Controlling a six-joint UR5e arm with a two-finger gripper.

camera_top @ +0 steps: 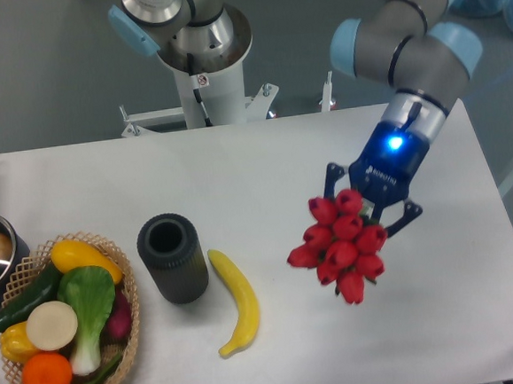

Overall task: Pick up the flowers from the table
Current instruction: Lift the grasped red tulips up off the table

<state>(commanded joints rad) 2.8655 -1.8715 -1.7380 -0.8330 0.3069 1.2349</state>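
The flowers (pixel 339 250), a tight bunch of red buds, hang in the air over the right half of the bench (pixel 263 165), nearer its front edge than its rear. Only small bits of the stems and leaves are visible; they appear to run up into the tool and are mostly hidden by the buds. The bunch seems clear of the bench surface, judged from its raised position and enlarged appearance, though a gap is not directly visible.

The pincer (pixel 371 211) sits just above and to the right of the buds, its dark fingers clamped around the upper end of the bunch. The long axis of the bunch runs from the pincer down and leftward toward the front edge. A blue light shows on the wrist.

Judgement: the pick is essentially achieved; any further move is a lift, and the risk is slippage of the bunch if the hold is only on thin stems.

Elsewhere: a yellow banana (pixel 236 301) and a black cylinder (pixel 172 256) lie left of centre, and a basket of produce (pixel 64 321) sits at the front left corner.
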